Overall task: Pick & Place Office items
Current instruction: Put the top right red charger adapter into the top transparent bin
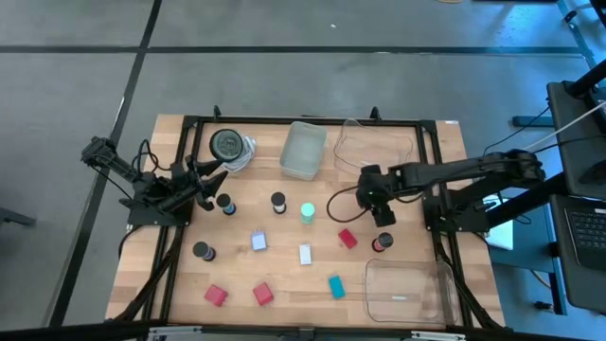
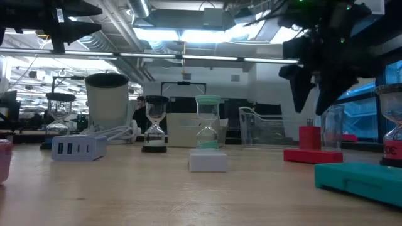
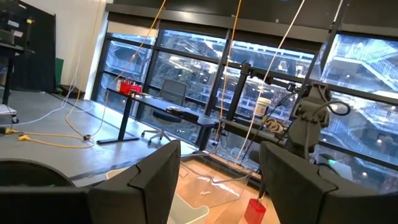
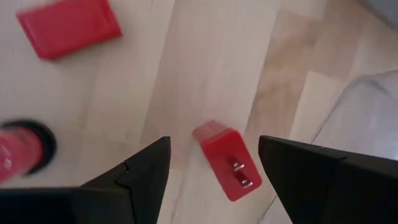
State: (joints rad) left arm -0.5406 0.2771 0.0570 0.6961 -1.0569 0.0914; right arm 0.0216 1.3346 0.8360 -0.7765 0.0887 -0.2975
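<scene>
My right gripper (image 4: 212, 142) is open and hangs above a red plug block (image 4: 225, 158) with two metal prongs, which lies on the wood between the fingers and apart from them. In the low view this gripper (image 2: 314, 94) is clear above the red block (image 2: 309, 138). A second red block (image 1: 347, 238) and a black-capped cylinder (image 1: 383, 242) with red inside lie close by. My left gripper (image 1: 210, 175) is open and waits near the left edge. A green cylinder (image 1: 308, 212), dark cylinders (image 1: 278, 202), and lavender (image 1: 258, 242), white (image 1: 305, 253) and teal (image 1: 335, 285) blocks lie mid-table.
Clear trays stand at the far edge (image 1: 303, 150), beside it (image 1: 374, 142), and at the near right corner (image 1: 409, 289). A tall grey-white bin with a dark round top sits far left with a white cable. Two red blocks (image 1: 216, 295) lie near the front edge.
</scene>
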